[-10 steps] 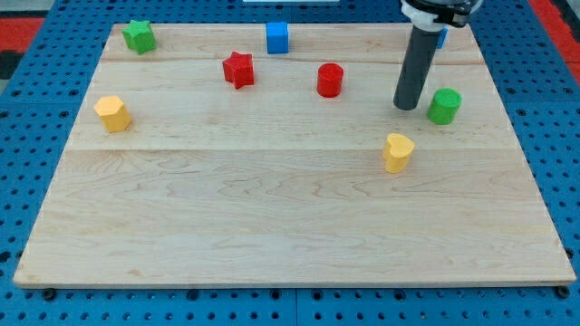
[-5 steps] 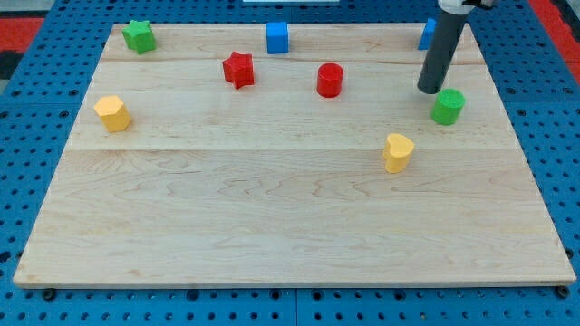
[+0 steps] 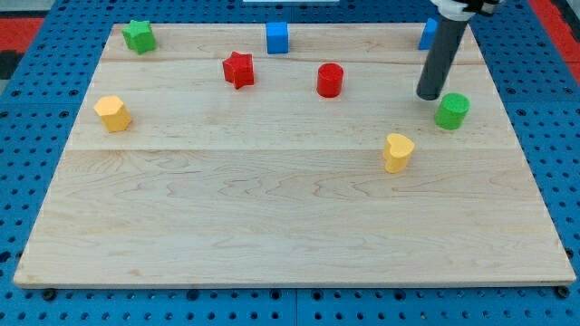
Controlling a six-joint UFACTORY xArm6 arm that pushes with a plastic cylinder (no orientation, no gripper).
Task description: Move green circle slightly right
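my tip sits just up-left of the green circle on the table, which makes sense for nudging it right; no hand here, just the rod.

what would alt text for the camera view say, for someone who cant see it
My tip sits just left of and slightly above the green circle near the wooden board's right edge. A yellow heart lies below; a red circle, red star, blue cube, green star and another yellow block lie leftward.
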